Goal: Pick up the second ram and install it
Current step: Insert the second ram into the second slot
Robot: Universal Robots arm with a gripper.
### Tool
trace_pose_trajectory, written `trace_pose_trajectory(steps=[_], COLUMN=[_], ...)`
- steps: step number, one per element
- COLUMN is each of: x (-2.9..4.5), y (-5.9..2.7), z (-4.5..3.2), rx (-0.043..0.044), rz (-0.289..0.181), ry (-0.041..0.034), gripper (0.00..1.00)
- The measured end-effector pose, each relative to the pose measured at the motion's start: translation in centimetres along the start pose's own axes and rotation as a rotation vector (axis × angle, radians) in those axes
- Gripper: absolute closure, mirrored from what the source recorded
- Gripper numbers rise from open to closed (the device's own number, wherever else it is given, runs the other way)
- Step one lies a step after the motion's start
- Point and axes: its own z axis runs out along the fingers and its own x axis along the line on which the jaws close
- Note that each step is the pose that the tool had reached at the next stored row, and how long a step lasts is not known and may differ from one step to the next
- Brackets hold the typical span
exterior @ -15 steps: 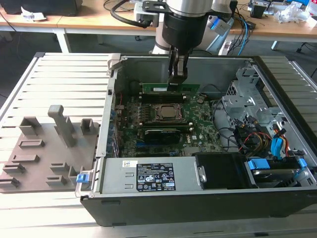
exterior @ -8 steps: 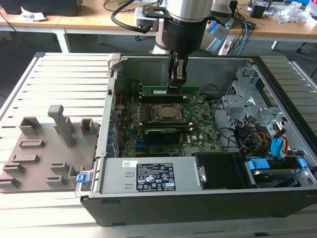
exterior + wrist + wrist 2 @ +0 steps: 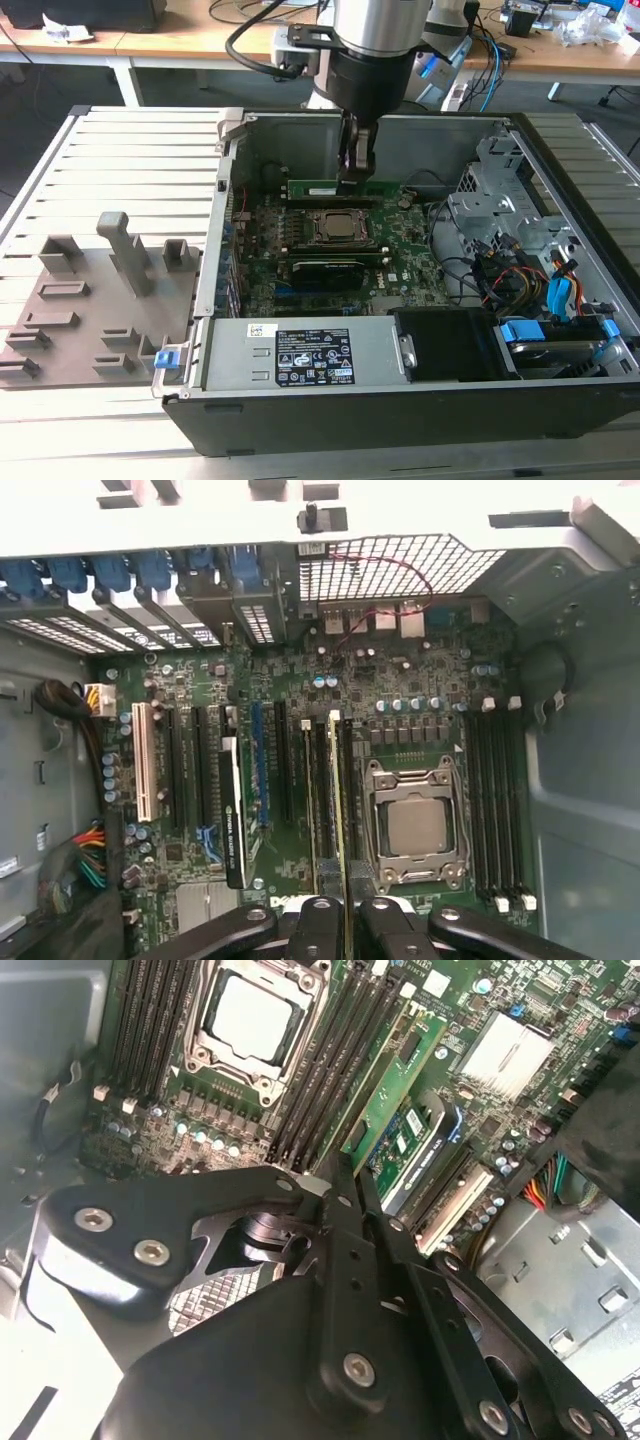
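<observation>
The second ram (image 3: 340, 188) is a long green stick held on edge in the air above the slots beside the CPU socket (image 3: 335, 228) in the open computer case. My gripper (image 3: 355, 168) comes down from above and is shut on it near its middle. In the first wrist view the second ram (image 3: 335, 800) runs edge-on between the black slots beside the CPU socket (image 3: 415, 825), with its middle between the fingers of my gripper (image 3: 345, 908). In the second wrist view its green face (image 3: 400, 1075) slants away from my gripper (image 3: 352, 1168). It does not sit in a slot yet.
A black card (image 3: 325, 268) lies on the near side of the socket. The power supply (image 3: 310, 355) lines the case front, with a drive cage (image 3: 500, 190) and coloured cables (image 3: 520, 275) on the exterior view's right. A grey fixture plate (image 3: 90, 300) stands outside on the exterior view's left.
</observation>
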Motion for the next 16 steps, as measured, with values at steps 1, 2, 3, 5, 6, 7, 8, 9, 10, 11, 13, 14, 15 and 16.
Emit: trace_pose_trajectory(steps=[1,2,3,5,6,7,8,9,10,11,13,14,15,16], x=[0.0,0.01,0.01,0.02,0.02,0.02,0.03,0.03,0.03,0.04,0.04,0.04,0.05,0.05], y=[0.0,-0.01,-0.02,-0.03,-0.04,-0.04,-0.05,-0.05,-0.06,-0.06,-0.07,-0.07,-0.08,-0.08], z=[0.14,0.3,0.44,0.8,0.88,0.98,1.15,1.31,1.45,1.54,1.78,1.84,1.92,2.08], rx=[0.0,0.0,0.0001,0.0,0.0,0.0,0.0001,0.0,0.0,0.0,0.0,0.0,0.0,0.0], rz=[0.0,0.0,0.0,0.0,0.0,0.0,0.0,0.0,0.0,0.0,0.0,0.0,0.0,0.0], ry=[0.0,0.0,0.0,0.0001,0.0,0.0,-0.0001,-0.0001,0.0,0.0,0.0,0.0,0.0,-0.0001], gripper=[0.86,0.86,0.86,0.86,0.86,0.86,0.86,0.86,0.86,0.86,0.86,0.86,0.86,0.86])
